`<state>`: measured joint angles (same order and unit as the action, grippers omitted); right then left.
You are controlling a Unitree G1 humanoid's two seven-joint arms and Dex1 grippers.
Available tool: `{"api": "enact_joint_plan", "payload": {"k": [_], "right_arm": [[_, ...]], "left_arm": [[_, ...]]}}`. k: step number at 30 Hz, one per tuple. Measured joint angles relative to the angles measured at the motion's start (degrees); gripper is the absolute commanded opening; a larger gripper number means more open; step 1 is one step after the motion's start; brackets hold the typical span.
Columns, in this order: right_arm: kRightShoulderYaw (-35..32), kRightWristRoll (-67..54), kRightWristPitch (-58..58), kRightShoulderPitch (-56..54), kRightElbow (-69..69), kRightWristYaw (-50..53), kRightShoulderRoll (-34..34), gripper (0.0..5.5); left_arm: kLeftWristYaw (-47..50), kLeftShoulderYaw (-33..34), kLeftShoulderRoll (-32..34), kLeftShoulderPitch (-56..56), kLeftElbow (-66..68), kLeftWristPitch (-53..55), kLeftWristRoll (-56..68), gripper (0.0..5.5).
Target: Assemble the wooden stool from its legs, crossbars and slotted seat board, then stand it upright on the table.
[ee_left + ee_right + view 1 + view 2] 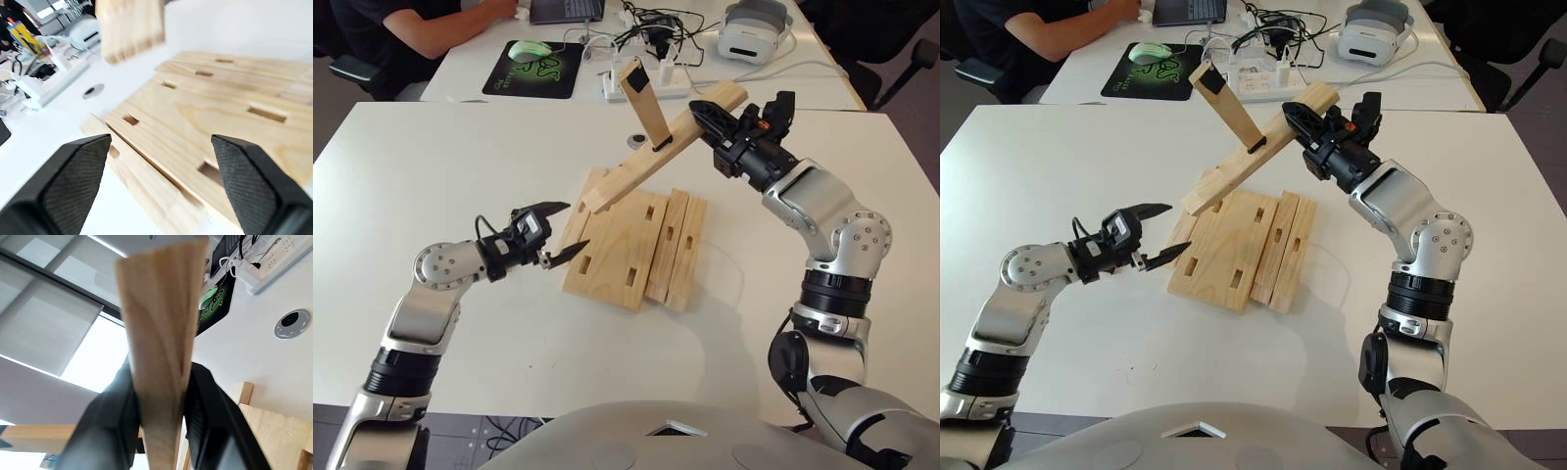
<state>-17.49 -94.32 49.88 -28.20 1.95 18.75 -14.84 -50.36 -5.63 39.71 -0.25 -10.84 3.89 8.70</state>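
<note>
Stool leg (pixel 636 166): we hold its upper end clamped in our right gripper (pixel 705 116), long axis slanting down toward our left gripper (pixel 570 227), fingers spread, near its free end.

My left claw (pixel 572 227) sits just beside the pale slotted wooden boards (pixel 622 245); bare white table (pixel 431 166) lies free on its left. Overhead, the long pale wooden beam (pixel 636 176) in my right claw (pixel 705 116) slants across them, leaving most of them open from above.
</note>
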Motion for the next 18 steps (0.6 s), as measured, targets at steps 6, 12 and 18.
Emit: {"api": "enact_joint_plan", "payload": {"k": [6, 12, 18], "right_arm": [[0.08, 3.52, -0.54, 0.80, 0.30, -0.03, -0.21, 1.06], [0.54, 6.34, -0.56, 0.72, 0.00, -0.84, -0.32, 1.06], [0.52, 8.06, -0.56, 0.72, 0.00, -1.35, -0.30, 1.06]], "left_arm": [[-3.45, -2.49, 3.26, 1.72, 1.08, -1.54, -3.30, 3.78], [-3.79, -3.39, 5.34, 2.90, 0.89, -1.08, -4.76, 3.78], [-4.40, -3.20, 8.56, 0.96, 3.16, -1.66, -5.24, 3.78]]}}
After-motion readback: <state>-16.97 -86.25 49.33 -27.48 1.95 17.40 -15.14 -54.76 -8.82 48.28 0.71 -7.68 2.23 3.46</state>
